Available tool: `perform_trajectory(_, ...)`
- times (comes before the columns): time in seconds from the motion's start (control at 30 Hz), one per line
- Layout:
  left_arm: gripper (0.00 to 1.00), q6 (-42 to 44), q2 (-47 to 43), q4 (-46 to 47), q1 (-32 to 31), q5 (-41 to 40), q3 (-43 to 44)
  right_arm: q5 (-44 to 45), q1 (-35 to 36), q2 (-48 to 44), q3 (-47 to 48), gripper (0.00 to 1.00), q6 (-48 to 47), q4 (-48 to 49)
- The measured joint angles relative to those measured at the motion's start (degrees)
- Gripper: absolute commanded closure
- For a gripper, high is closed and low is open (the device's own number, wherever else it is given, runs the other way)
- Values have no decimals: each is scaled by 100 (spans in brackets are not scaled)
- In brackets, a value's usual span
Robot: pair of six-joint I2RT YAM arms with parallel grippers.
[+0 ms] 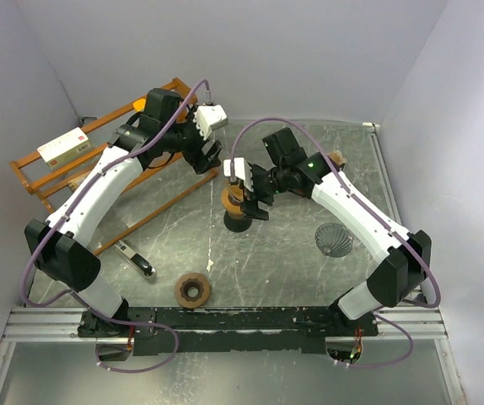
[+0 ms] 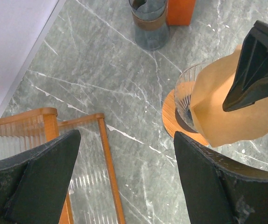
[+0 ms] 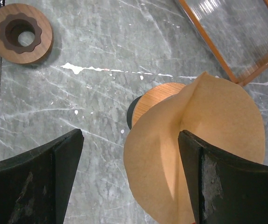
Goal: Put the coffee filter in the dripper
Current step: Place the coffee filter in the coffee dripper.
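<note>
Spread wide, my right gripper is hovering over the paper filter, filter resting in the glass dripper; my left gripper is hanging nearby, jaws spread too.

Your top external view looks down from above and behind the arms, far enough back to take in the whole table. Your left wrist view sits close and faces steeply down between the fingers of the left gripper, with the coffee filter at its right edge. Your right wrist view looks almost straight down through the right gripper, nearer still. All three share the coffee filter and the wooden rack. The wooden ring shows only from the top and the right wrist.
</note>
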Motion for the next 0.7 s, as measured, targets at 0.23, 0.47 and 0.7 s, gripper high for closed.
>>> perform_trajectory(0.23,7,-9,-68,17,68,24,-70,-52,-50,-94,164,16,79,-92)
perform_trajectory(0.47,7,-98,-275,164,153,20,-214,-251,-389,-323,426,16,490,-120)
perform_trajectory(0.7,6,-466,-570,487,415,-46,-487,-420,-1029,-592,651,16,1200,109)
